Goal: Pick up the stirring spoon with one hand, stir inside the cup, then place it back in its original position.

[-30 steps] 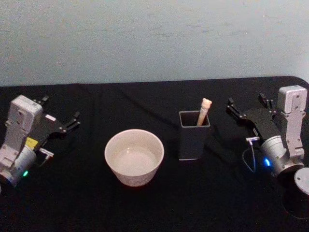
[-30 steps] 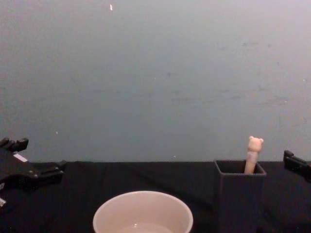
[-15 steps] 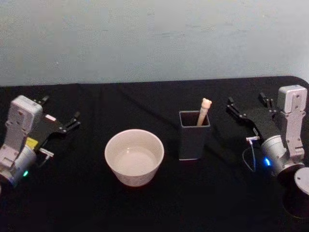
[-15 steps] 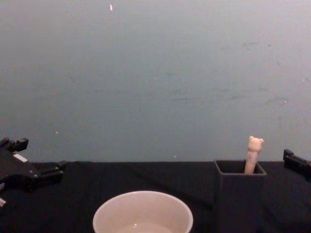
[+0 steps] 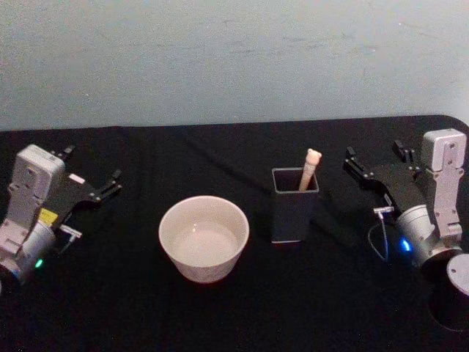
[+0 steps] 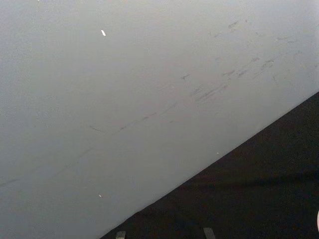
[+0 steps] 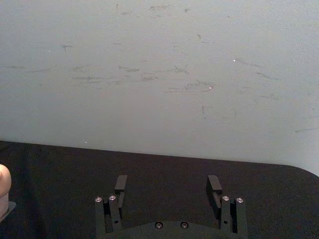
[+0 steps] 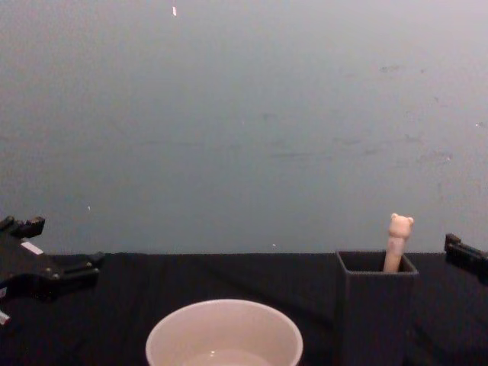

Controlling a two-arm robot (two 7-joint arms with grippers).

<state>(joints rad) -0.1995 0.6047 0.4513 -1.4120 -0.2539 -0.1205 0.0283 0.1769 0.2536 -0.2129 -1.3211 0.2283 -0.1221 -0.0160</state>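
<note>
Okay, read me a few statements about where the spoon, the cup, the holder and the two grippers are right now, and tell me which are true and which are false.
1. The stirring spoon stands in the dark grey holder. True.
2. The right gripper is shut on the spoon. False: it is open, off to the holder's right, touching nothing.
3. The cup sits to the left of the holder. True.
4. The spoon's bear head is down inside the cup. False: it sticks up above the holder's rim.
5. The left gripper is open and apart from the cup. True.

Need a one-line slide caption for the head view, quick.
Stirring spoon in holder beside cup; left gripper and right gripper open at sides.
</note>
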